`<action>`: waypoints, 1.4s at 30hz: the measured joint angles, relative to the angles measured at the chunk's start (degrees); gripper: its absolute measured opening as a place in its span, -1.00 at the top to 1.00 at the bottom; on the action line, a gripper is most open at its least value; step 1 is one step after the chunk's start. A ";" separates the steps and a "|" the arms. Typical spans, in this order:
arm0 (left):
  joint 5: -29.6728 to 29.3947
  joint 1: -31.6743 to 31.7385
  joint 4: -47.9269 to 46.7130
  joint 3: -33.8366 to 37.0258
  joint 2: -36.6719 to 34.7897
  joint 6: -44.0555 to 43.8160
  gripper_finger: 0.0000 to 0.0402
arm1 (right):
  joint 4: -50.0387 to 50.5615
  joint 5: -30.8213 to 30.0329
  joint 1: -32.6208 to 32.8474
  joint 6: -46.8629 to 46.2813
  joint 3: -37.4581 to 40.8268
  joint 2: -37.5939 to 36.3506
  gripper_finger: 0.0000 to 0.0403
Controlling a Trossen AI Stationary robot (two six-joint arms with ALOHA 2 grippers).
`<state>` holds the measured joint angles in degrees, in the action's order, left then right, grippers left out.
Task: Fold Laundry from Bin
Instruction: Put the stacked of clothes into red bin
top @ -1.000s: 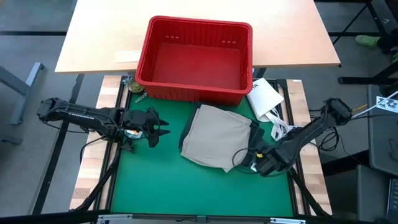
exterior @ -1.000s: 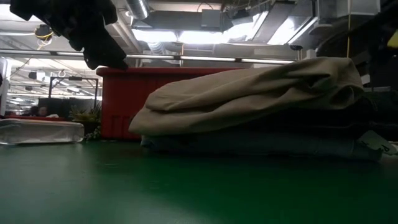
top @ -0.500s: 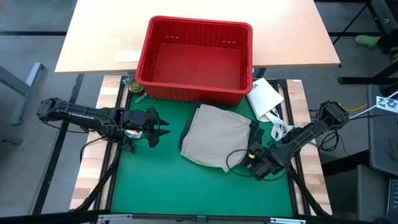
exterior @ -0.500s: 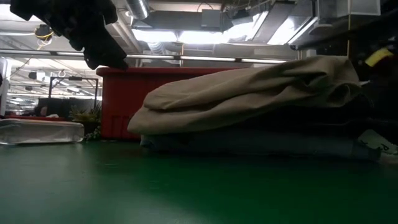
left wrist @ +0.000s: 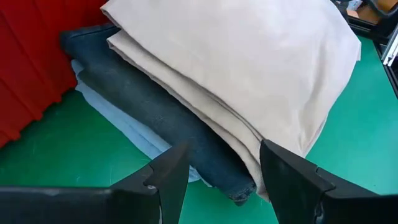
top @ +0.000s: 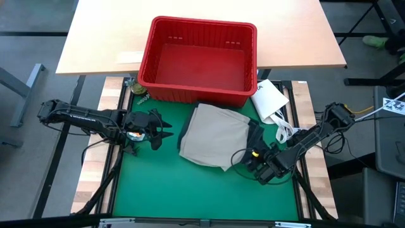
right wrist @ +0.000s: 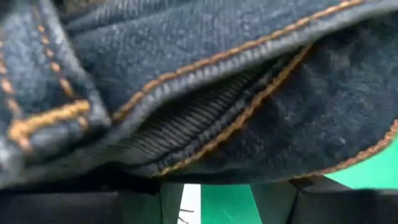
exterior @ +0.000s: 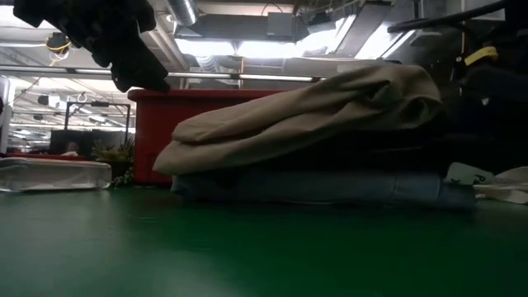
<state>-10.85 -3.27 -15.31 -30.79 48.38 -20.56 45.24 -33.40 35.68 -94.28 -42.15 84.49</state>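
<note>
One red bin (top: 197, 60), three stacked garments (left wrist: 205, 93), one white packet (top: 269, 98)

left gripper (top: 166, 132) fingers apart, right gripper (top: 252, 159) low

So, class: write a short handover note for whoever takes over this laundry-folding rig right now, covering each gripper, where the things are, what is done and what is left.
Left gripper: open, empty, hovering over the green mat beside the stack.
Right gripper: pressed against the stack's right side, dark blue denim jeans filling its view; grip unclear.
Stack: folded tan khaki trousers on top, jeans beneath, a light blue garment at the bottom, lying in front of the bright red ribbed plastic bin.
Done: bin looks emptied; the pieces look folded and stacked.
Left: square up the stack, withdraw both arms.
</note>
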 joint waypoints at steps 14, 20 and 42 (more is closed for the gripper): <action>0.00 0.00 -0.02 0.00 0.00 0.05 0.06 | -6.83 -0.85 -0.13 -0.48 -0.07 0.00 0.20; 0.00 0.00 -0.02 0.00 0.01 0.08 0.06 | -6.77 6.18 -0.13 -0.61 -0.07 0.00 0.20; -0.68 0.00 -0.07 -0.02 0.02 3.19 0.06 | -14.69 -1.47 0.00 -2.82 -0.07 7.23 0.20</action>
<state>-11.53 -3.27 -15.38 -30.81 48.40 -17.37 30.55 -34.87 35.68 -97.10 -42.22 91.72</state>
